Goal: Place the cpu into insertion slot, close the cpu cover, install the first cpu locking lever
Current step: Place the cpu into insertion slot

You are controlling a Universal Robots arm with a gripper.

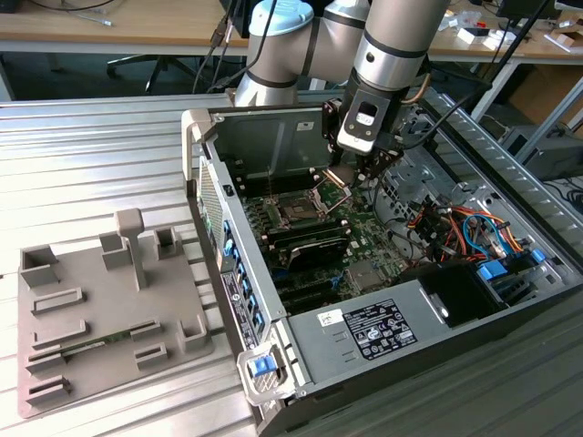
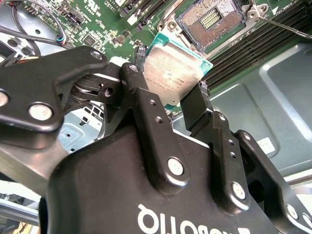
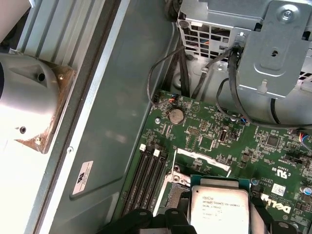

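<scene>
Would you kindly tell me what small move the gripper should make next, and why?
Probably ease across until centred over the insertion slot: the gripper is shut on the cpu, which appears to hang offset to one side of that open, empty slot, not squarely above it.

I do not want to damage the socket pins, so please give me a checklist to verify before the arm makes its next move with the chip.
1. Cpu held by the gripper: ok, clamped between both fingers.
2. Insertion slot uncovered: ok, its contacts are bare.
3. Cpu seated in the insertion slot: not ok, it hangs apart from it.
4. Cpu corners matched to the slot: cannot tell.
5. Nothing between cpu and slot: ok in the second wrist view.
</scene>
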